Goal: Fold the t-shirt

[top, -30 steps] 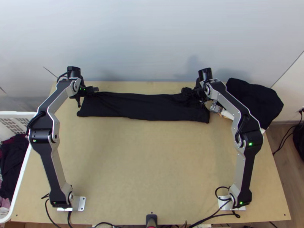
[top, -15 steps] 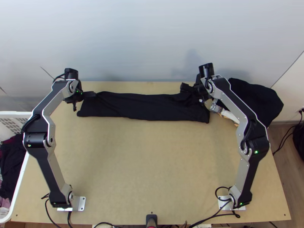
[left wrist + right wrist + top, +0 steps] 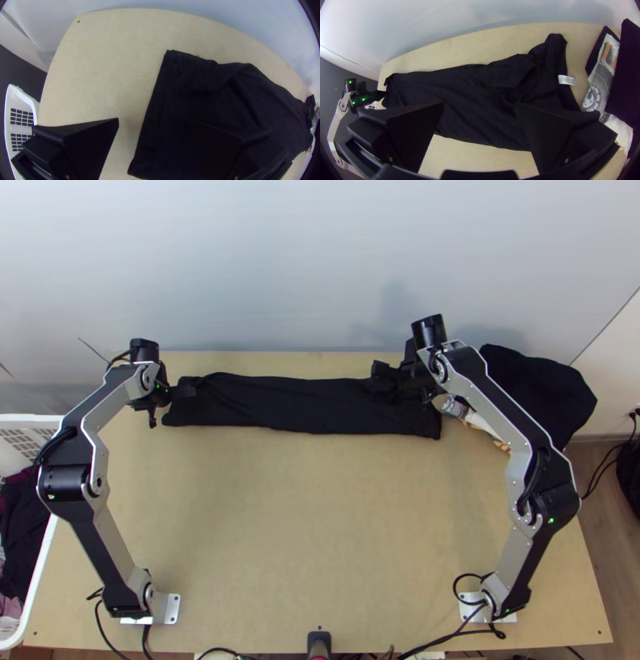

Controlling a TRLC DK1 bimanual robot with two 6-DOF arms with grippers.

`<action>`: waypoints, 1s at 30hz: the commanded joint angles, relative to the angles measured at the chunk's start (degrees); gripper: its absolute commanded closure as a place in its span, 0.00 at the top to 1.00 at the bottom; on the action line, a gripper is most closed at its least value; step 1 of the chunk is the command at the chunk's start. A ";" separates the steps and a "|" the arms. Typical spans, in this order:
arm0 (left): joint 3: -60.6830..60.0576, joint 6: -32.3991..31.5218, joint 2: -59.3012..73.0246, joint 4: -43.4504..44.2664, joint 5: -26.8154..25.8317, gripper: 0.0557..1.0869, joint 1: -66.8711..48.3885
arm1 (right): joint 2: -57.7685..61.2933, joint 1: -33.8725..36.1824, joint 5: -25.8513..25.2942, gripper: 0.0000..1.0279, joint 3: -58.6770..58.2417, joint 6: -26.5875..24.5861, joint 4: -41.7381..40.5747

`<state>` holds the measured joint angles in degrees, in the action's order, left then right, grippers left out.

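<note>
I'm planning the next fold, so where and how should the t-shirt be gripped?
Probably by the short edge at the left end of the t-shirt, from above, pinching across it: that edge runs nearly straight, with bare table beside it. The left gripper's open jaws line up either side.

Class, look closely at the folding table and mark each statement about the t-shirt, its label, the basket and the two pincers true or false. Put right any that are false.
1. The black t-shirt lies in a long strip near the far edge of the table. True.
2. The left pincer is clamped shut on the t-shirt. False: its two fingers are wide apart.
3. A small white label shows at the t-shirt. True.
4. The white basket is at the table's right side. False: it is at the left side.
5. The fingers of the right pincer are apart. True.
</note>
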<state>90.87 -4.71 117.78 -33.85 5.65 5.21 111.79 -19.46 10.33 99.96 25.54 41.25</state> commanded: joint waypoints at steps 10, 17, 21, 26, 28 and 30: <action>-2.54 -0.39 0.26 0.10 -0.82 0.95 -3.28 | -1.31 -1.28 0.04 0.96 -1.17 -0.05 0.23; -1.92 -0.65 1.76 -2.54 -0.90 0.92 -5.56 | -1.48 -1.45 0.13 0.96 -1.17 -0.05 0.32; -1.84 -0.74 1.76 -2.63 -0.99 0.86 -6.44 | -1.57 -1.63 0.22 0.96 -1.26 -0.05 0.32; -2.36 -0.74 0.35 -1.31 -2.22 0.53 -7.32 | -0.78 -3.39 0.83 0.96 -0.82 -0.05 0.32; -3.33 -0.48 -0.62 0.45 -3.54 0.26 -7.50 | 0.36 -4.09 1.27 0.96 -0.21 -0.14 0.32; -3.51 0.14 -1.32 1.41 -4.16 0.03 -7.59 | 1.77 -4.62 1.71 0.96 1.20 -0.23 0.32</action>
<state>88.33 -5.34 118.30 -35.09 3.31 -1.69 111.07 -22.35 11.14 99.18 25.50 41.58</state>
